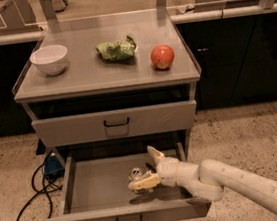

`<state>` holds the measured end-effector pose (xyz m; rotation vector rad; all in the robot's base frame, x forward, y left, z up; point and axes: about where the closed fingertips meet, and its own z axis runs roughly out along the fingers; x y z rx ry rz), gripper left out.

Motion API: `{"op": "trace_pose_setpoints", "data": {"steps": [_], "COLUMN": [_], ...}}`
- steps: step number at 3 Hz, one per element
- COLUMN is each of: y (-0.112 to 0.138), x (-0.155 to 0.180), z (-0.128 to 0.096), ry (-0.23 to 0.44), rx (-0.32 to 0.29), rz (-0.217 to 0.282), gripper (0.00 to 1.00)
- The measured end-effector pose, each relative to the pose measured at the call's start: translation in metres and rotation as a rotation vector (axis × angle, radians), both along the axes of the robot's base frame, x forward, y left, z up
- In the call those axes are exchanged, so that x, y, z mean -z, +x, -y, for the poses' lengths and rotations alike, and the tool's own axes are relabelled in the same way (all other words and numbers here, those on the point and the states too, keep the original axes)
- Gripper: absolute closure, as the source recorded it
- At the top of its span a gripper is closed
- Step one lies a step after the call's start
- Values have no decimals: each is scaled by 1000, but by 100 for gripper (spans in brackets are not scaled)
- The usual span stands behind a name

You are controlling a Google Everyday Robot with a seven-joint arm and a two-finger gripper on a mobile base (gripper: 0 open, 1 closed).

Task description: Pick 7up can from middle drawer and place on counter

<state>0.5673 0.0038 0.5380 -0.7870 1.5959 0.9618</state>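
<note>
7up can (135,173) stands upright on the middle drawer (88,189) floor, right of the drawer's centre, between the tool's (141,168) two fingers. Tool is inside the drawer, fingers spread wide, nothing clamped. Can't tell if they touch the can.

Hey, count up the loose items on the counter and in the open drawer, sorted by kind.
bowl: 1, on the counter
snack bag: 1, on the counter
apple: 1, on the counter
can: 1, in the drawer, by the open gripper
Total: 4
</note>
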Motion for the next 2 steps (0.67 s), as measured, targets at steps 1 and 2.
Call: {"op": "trace_pose_setpoints", "data": {"steps": [1, 2], "y": [-10, -10], "x": [27, 29], "z": [-10, -10], "ry": [-67, -72], "rx": [0, 4], "rz": [0, -1], "gripper": [0, 0]}}
